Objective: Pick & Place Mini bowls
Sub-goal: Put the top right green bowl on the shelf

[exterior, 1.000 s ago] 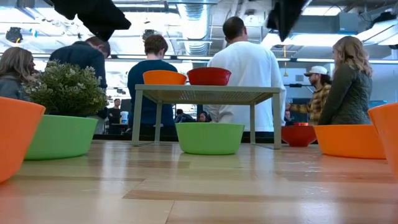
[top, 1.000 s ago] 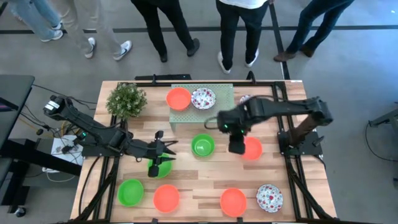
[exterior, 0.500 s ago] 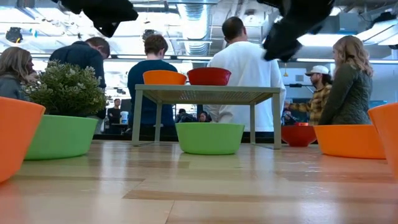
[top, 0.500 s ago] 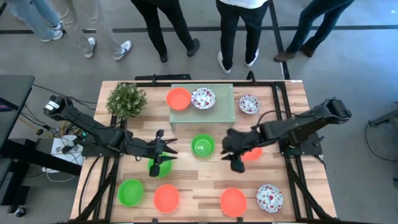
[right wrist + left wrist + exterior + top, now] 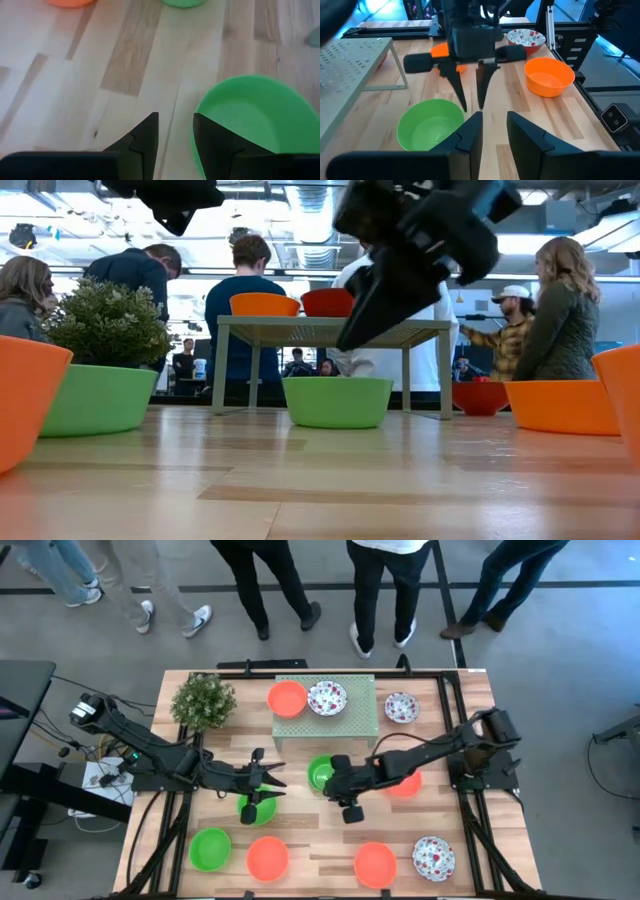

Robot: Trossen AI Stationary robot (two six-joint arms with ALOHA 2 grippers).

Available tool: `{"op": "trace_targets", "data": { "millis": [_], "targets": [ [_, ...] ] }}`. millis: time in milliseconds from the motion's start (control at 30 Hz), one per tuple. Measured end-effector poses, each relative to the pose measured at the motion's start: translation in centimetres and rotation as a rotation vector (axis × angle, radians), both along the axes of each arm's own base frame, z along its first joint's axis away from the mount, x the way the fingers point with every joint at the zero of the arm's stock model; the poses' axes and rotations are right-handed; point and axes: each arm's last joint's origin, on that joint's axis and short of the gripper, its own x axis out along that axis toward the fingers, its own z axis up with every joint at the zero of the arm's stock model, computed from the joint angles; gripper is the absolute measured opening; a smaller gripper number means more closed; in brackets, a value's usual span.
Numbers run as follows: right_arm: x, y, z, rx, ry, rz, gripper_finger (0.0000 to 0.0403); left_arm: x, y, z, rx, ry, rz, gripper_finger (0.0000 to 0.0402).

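Reach step judged: right gripper [image 5: 338, 783], jaws spread, empty, beside centre green bowl [image 5: 322, 773]; rim to be straddled next. Left gripper [image 5: 262, 780] jaws spread.

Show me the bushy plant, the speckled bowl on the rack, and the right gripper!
plant [image 5: 203, 700], high view, leafy middle.
speckled bowl [image 5: 327, 698], high view, inside centre.
right gripper [image 5: 331, 777], high view, between fingertips.

Two dark, slender jointed arms are seen, each ended by a black blocky gripper, the left gripper [image 5: 262, 783] and right gripper [image 5: 470, 97], with tapered pointed fingers.
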Motion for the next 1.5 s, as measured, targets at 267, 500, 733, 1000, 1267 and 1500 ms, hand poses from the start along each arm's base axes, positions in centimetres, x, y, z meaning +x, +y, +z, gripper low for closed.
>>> {"op": "trace_targets", "data": {
  "millis": [267,500,733,1000,1267,1500],
  "targets": [
    [0.9,-0.5,-1.5,-0.028,0.101,-0.011,0.0117,0.0,0.0,0.0,0.0,-0.002,0.0,0.0089],
    [1.2,-2.1,-2.4,-0.057,0.132,-0.068,0.0117,0.0,0.0,0.0,0.0,-0.002,0.0,0.0089],
    [1.2,-2.9,-2.5,-0.068,0.156,-0.07,0.0077,0.0,0.0,0.0,0.0,-0.002,-0.001,0.0089],
    [1.2,-2.8,-2.3,-0.039,0.17,-0.113,0.0012,0.0,0.0,0.0,-0.001,-0.002,0.0,0.0089],
    [1.5,0.0,2.0,-0.002,0.229,-0.123,0.0008,0.0,0.0,0.0,-0.007,-0.001,0.002,0.0089],
    [0.8,2.0,7.8,-0.164,0.315,-0.051,0.0005,0.0,0.0,0.0,-0.008,-0.001,0.002,0.0089]
  ]
}}
